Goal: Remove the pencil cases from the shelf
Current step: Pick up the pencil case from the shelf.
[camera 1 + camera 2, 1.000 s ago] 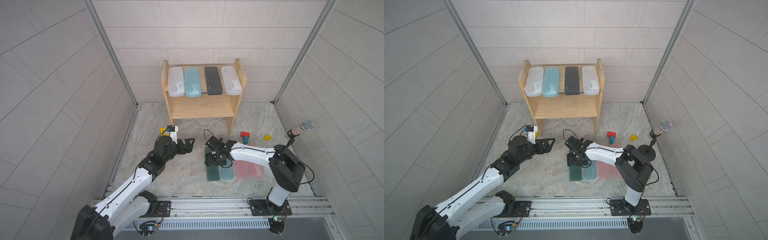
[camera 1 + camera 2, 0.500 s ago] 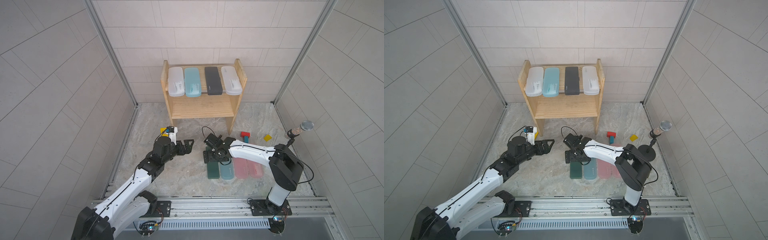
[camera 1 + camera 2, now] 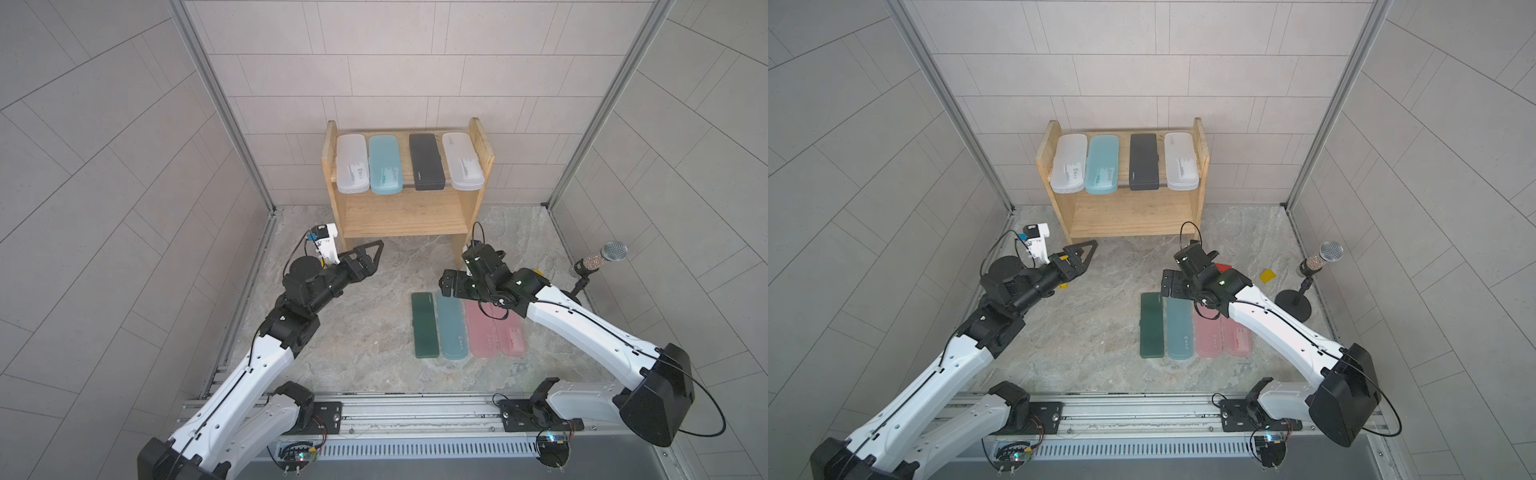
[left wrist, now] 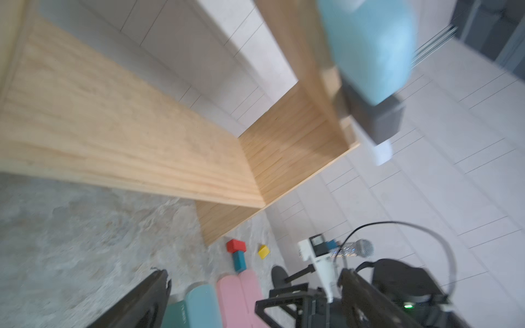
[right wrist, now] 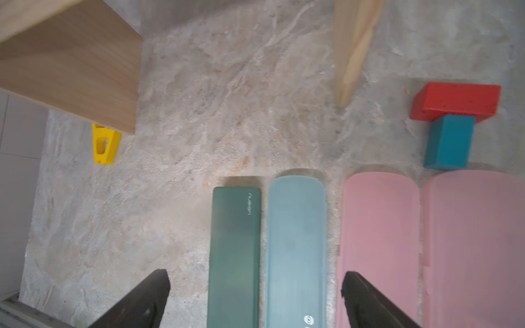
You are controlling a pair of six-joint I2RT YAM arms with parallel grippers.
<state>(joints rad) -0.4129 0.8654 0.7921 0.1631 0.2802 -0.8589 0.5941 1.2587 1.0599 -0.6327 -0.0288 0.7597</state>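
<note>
Grey marbled floor [image 3: 365, 332]. Front-left of the shelf [image 3: 403, 216], your left gripper [image 3: 370, 253] hangs spread, empty. On its top tier: white case [image 3: 352, 164], teal case [image 3: 385, 165], black case [image 3: 427, 162], second white case [image 3: 462, 161]. They are likely light, stiff and slick; pinch across a jutting front end. Front-right, your right gripper [image 3: 451, 284], spread too, hovers over four floor cases [image 3: 451, 332].

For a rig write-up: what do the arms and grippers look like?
The left arm and right arm have white shells and black joints. The left gripper and right gripper are black, with triangular frame fingers. A thin black cable loops at each wrist, beside a white camera mount.
</note>
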